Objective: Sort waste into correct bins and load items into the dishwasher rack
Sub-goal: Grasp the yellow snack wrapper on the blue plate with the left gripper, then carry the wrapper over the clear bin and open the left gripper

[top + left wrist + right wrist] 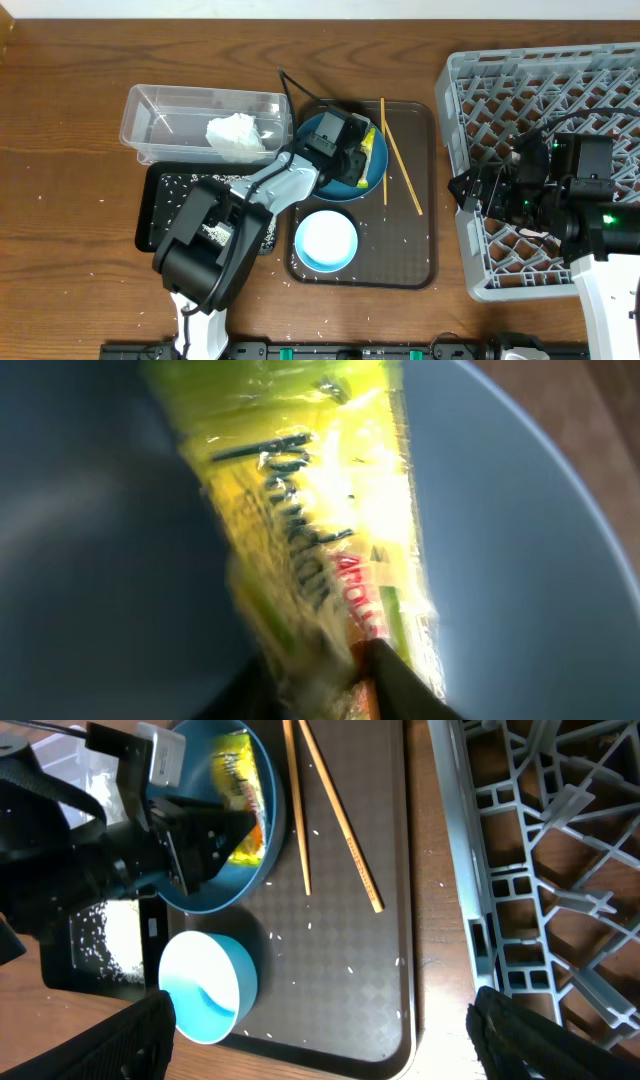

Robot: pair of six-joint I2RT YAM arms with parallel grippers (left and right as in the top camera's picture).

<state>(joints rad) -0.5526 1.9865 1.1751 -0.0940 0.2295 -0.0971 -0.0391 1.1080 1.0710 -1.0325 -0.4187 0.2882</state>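
Note:
The yellow-green snack wrapper [369, 147] lies on the round blue plate [345, 190] on the brown serving tray. My left gripper [359, 160] is down on the plate with its fingers closed on the wrapper's end [300, 510]; this also shows in the right wrist view [240, 780]. My right gripper [320, 1020] is wide open and empty, held over the left edge of the grey dishwasher rack [540, 90]. The white tissue [236, 133] lies in the clear tub [160, 115]. Rice grains [185, 185] lie in the black tray [150, 225]. The cups are not visible.
Two wooden chopsticks [403, 175] lie on the brown serving tray [420, 250] right of the plate. A bowl [326, 240], white inside and blue outside, stands at the tray's front. Stray rice grains dot the tray and the table.

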